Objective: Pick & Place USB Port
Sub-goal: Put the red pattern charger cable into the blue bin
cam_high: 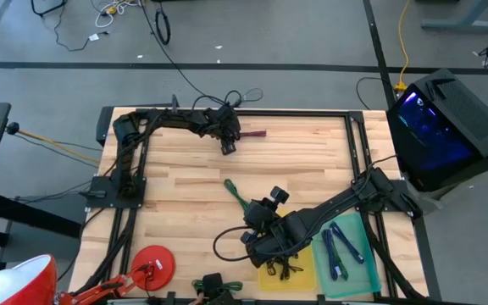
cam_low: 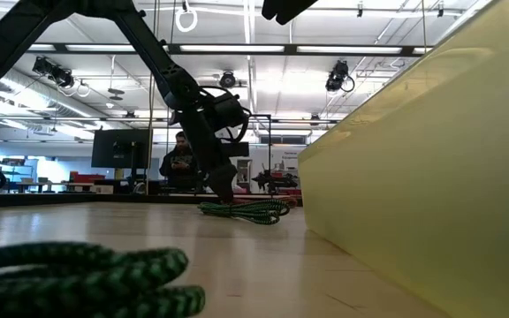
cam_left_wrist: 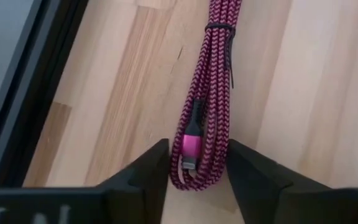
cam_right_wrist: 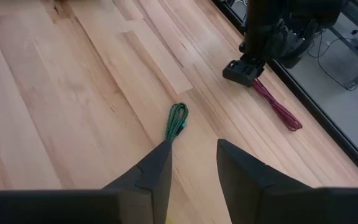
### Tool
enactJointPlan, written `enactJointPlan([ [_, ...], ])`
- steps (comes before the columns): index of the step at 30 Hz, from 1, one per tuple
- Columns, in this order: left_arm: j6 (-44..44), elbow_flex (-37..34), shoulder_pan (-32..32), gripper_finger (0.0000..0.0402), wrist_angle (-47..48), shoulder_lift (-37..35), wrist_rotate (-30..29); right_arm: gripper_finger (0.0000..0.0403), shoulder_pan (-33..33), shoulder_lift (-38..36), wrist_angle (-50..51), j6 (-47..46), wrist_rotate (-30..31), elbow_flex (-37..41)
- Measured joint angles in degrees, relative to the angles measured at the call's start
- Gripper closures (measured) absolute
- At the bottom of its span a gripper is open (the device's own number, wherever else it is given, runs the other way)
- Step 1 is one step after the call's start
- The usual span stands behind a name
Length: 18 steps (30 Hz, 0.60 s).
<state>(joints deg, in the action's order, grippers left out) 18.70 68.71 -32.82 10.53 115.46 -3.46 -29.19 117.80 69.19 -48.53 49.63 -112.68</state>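
The pink cable (cam_left_wrist: 205, 99) lies between the open fingers of the left gripper (cam_left_wrist: 196, 171), at the table's (cam_high: 312, 169) upper centre. Closing off-centre could make the bundle slip out. The right gripper (cam_right_wrist: 193, 163) waits, fingers narrowly apart.

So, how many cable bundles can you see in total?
At least 5, possibly more hidden: pink cable between the left gripper fingers, green cable mid-table, another green cable at the near edge, blue cables in the green tray, dark cable on the yellow tray.

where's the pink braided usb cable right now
In the high view the pink braided cable lies near the table's far edge, with one end between the open fingers of the left gripper, well away from the green cables.
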Motion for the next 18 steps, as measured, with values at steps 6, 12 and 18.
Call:
enactJointPlan([
  [6, -0.1, 0.0, -0.1, 0.0368, -0.1, 0.1, 0.4, 0.0276, 0.0, 0.0, 0.0, 0.0, 0.4, 0.0],
  [12, -1.1, -0.1, 0.5, 0.0378, 3.6, -1.3, 0.4, 0.0276, 0.3, 0.0, 0.0, 0.0, 0.6, 0.0],
  [18, -4.9, -0.2, 2.7, 0.0379, 13.2, -8.4, -1.7, 0.0276, 1.5, 0.0, 1.6, 0.6, 0.5, 0.0],
])
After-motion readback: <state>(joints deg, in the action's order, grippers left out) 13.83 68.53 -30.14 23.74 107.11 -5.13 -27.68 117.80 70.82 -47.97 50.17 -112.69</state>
